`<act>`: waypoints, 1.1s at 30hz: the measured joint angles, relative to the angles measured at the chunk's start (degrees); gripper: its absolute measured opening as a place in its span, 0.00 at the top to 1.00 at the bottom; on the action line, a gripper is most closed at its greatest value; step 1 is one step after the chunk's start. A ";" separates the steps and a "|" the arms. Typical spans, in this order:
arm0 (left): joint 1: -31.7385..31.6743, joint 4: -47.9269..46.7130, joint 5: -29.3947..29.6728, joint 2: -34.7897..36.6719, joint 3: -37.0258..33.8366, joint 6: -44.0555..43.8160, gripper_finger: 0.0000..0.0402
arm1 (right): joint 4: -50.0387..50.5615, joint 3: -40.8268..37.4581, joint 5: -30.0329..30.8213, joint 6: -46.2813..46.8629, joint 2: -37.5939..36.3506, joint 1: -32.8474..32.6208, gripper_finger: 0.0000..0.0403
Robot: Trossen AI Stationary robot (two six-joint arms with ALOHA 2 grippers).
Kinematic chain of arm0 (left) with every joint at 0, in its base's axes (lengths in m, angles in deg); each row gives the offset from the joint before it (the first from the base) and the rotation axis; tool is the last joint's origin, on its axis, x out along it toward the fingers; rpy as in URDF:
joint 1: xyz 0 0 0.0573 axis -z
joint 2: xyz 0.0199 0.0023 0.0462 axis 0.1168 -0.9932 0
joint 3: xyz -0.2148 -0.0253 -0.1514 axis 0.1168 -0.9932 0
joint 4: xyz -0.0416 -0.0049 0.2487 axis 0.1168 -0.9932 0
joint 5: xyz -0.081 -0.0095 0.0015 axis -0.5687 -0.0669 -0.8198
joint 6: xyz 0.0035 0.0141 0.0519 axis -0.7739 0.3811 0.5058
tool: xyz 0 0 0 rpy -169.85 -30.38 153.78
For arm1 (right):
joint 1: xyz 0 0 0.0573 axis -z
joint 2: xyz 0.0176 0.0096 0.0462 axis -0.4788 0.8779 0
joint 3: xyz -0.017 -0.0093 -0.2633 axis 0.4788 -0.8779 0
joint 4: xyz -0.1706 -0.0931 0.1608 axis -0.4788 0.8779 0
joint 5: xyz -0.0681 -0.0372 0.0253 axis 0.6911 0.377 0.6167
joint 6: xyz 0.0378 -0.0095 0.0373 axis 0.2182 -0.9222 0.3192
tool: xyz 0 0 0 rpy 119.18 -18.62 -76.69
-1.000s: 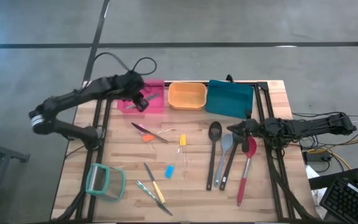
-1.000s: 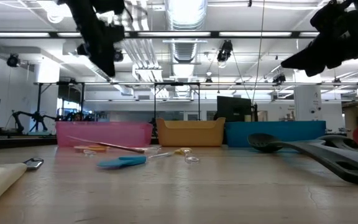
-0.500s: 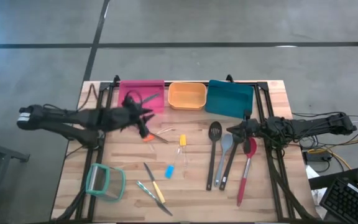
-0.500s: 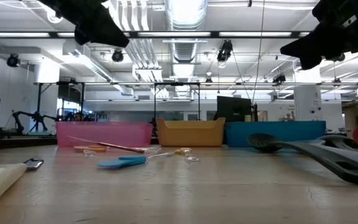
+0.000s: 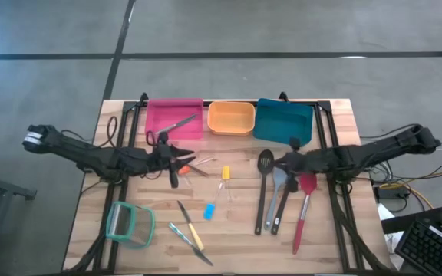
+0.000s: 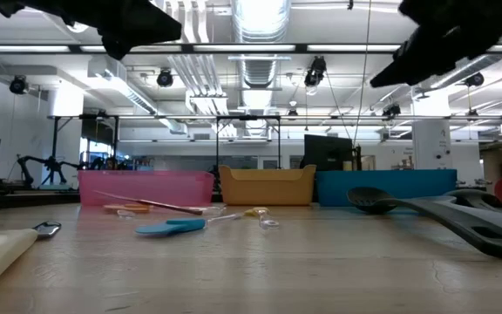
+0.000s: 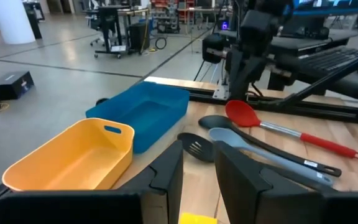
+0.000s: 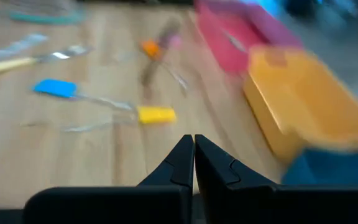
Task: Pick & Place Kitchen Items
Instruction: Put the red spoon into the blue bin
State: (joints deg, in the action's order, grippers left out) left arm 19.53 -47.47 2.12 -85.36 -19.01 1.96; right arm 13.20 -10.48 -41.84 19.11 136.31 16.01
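Observation:
Long utensils lie flat at the table's right: a black slotted spoon (image 5: 263, 184), a grey spoon (image 5: 276, 192), a black spoon (image 5: 285, 201) and a red spoon (image 5: 303, 208). An orange-handled knife (image 5: 184, 167), a yellow piece (image 5: 225, 173), a blue piece (image 5: 209, 210) and yellow-handled knives (image 5: 190, 232) lie in the middle and near left. My left gripper (image 5: 181, 159) hangs above the table near the orange-handled knife, open by a narrow gap (image 7: 197, 177), pointing level toward the right, with nothing between its fingers. My right gripper (image 5: 276, 162) is shut (image 8: 193, 142) above the spoons' far ends, holding nothing.
A pink bin (image 5: 176, 130) with a thin utensil in it, an orange bin (image 5: 230, 117) and a teal bin (image 5: 284, 121) stand along the far edge. A teal-rimmed clear container (image 5: 129, 223) lies at the near left. Black frame rails run down both sides.
My left gripper has swung from above the pink bin toward the near edge and risen a little, tipping from pointing down to pointing level at the table's right. My right gripper has gone a little toward the table's left, staying shut.

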 joint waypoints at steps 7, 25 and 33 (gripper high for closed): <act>0.00 0.07 -0.07 1.69 0.00 2.03 0.77 | 26.32 15.98 1.10 24.83 14.56 -4.40 0.98; -0.02 -0.20 -0.17 2.78 2.58 16.38 0.78 | 57.08 31.28 -6.13 75.34 29.33 -20.03 0.98; -0.07 -0.31 -0.17 2.76 2.58 25.10 0.78 | 54.26 27.58 -15.37 102.49 31.70 -27.79 0.98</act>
State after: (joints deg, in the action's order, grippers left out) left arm 19.46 -47.77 1.95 -82.60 -16.43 27.06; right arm 67.47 17.10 -57.22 121.60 168.01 -11.78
